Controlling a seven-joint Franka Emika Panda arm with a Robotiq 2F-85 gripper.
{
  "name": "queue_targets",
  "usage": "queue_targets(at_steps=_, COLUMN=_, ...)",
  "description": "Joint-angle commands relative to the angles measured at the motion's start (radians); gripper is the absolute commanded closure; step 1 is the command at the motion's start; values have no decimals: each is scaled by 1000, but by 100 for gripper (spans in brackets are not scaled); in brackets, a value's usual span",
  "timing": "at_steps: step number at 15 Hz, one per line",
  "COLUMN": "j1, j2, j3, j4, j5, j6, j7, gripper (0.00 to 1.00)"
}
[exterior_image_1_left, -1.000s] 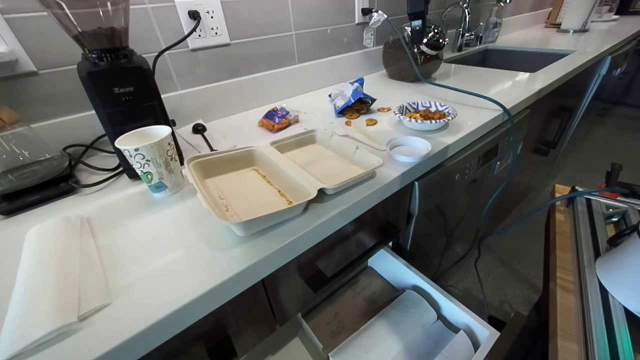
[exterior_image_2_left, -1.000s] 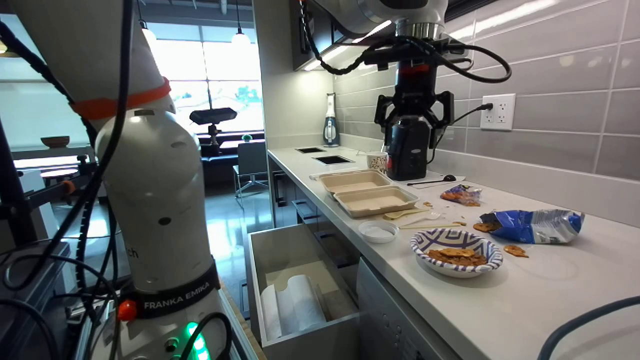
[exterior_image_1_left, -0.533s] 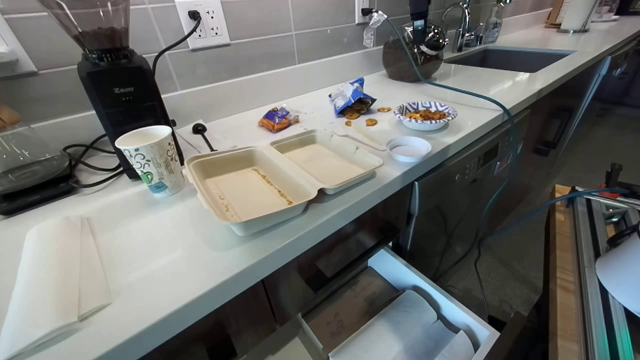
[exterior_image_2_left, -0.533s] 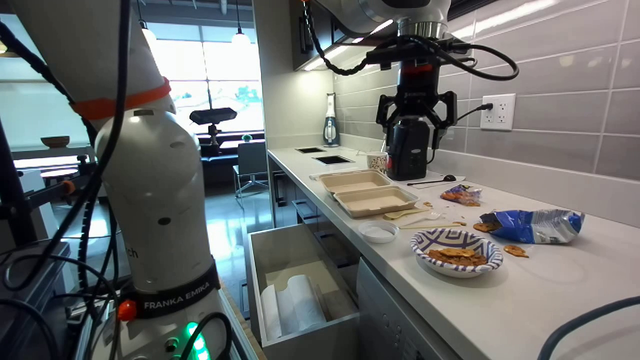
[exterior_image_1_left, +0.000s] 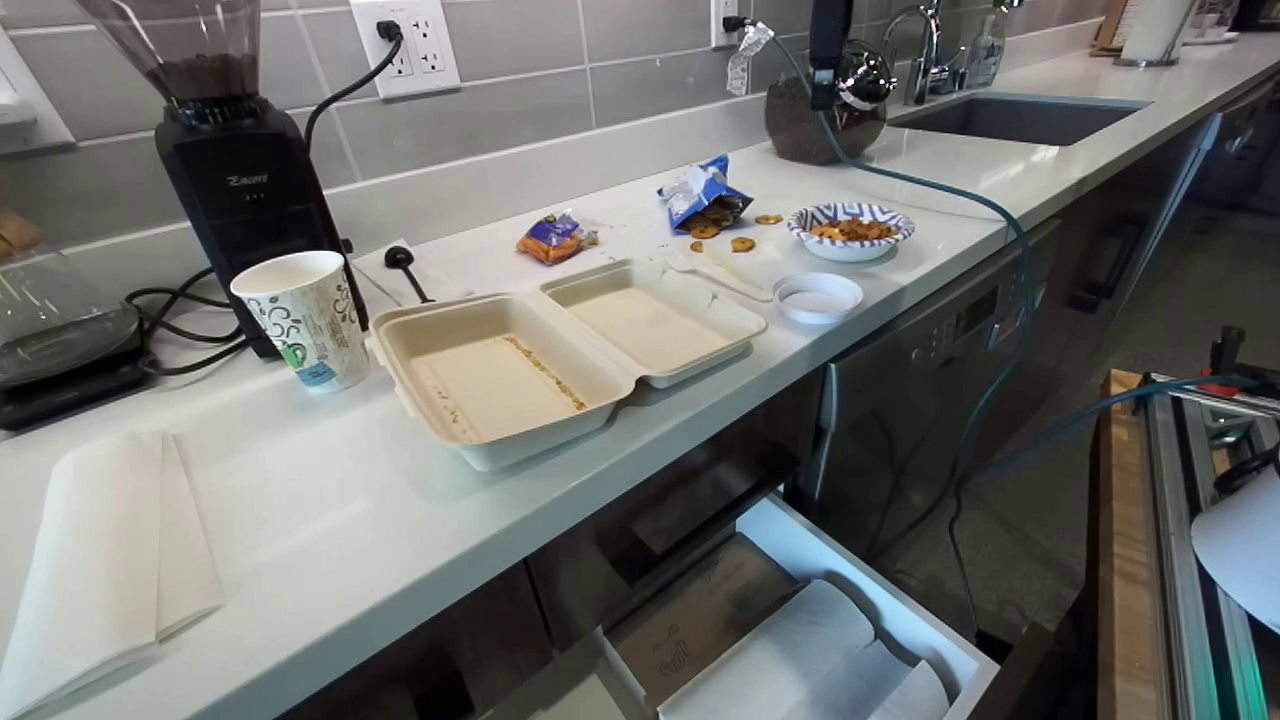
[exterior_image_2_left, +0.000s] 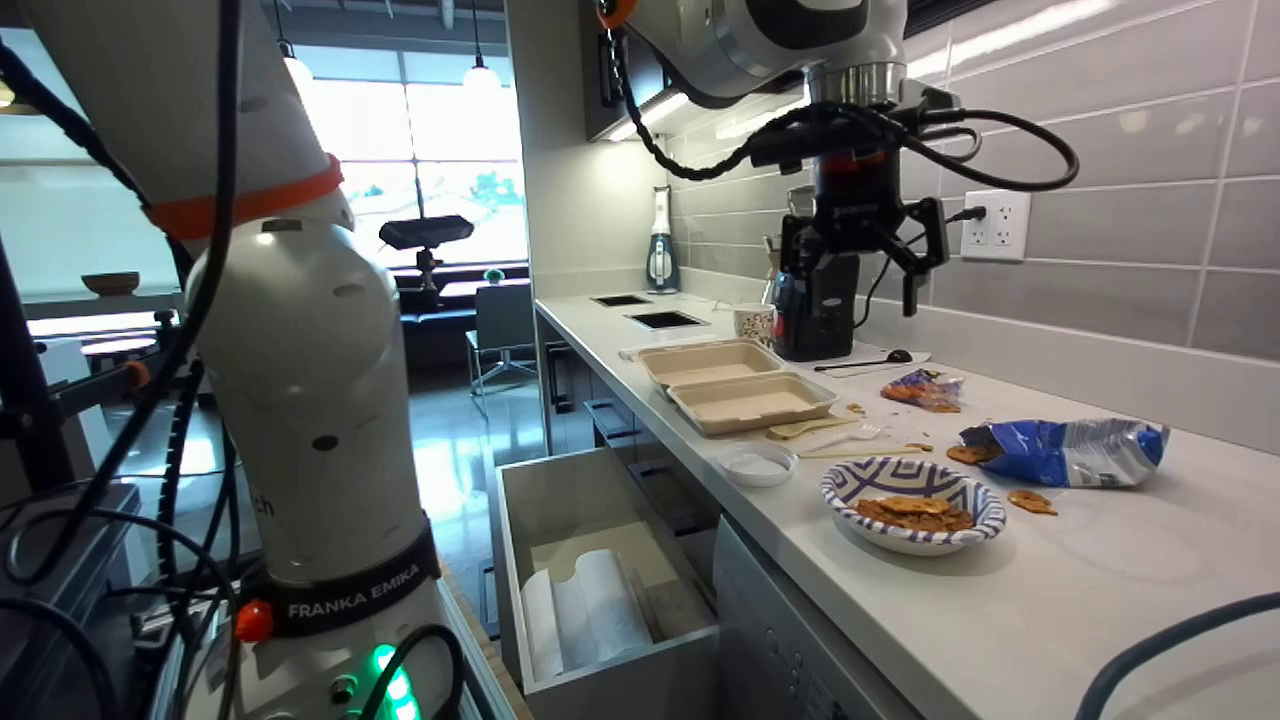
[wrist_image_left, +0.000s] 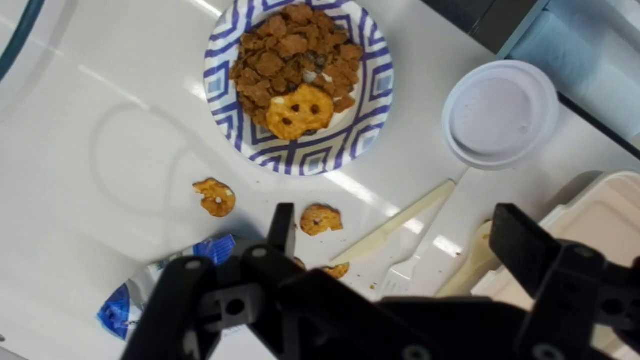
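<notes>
Above the smooth white bench (exterior_image_2_left: 1010, 620), the arm (exterior_image_2_left: 320, 370) arches over, its middle section cut off by the upper edge of an exterior view; the gripper (wrist_image_left: 399, 230) points down, empty, jaws wide apart. In the wrist view it masks parts of a molded tan box (wrist_image_left: 597, 220) and a crinkled blue bag (exterior_image_2_left: 1070, 455). A round, diamond-patterned bowl (wrist_image_left: 375, 90) of rough brown flakes (wrist_image_left: 285, 55), slightly cropped at the top, stands near a shallow white lid (wrist_image_left: 500, 115). Beneath the jaw gap lie a slim pale knife (wrist_image_left: 385, 232), a fork (wrist_image_left: 403, 270) with hard-to-see tine ends, and broken crisps (wrist_image_left: 322, 217).
</notes>
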Motion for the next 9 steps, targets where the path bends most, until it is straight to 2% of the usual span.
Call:
queue_targets(at_steps=1, j1=-56, j2=-4, j3=-40, j4=-80, j5=-74, j6=131, j7=-28, gripper=0)
queue_targets(at_steps=5, j1=-95, j2=10, j3=-89, j4=-72, j5=-95, j6=147, j7=-115, gripper=0)
queue_targets(at_steps=9, j1=-118, j2=4, j3=-79, j4=-116, j5=-197, j6=180, j7=-158, gripper=0)
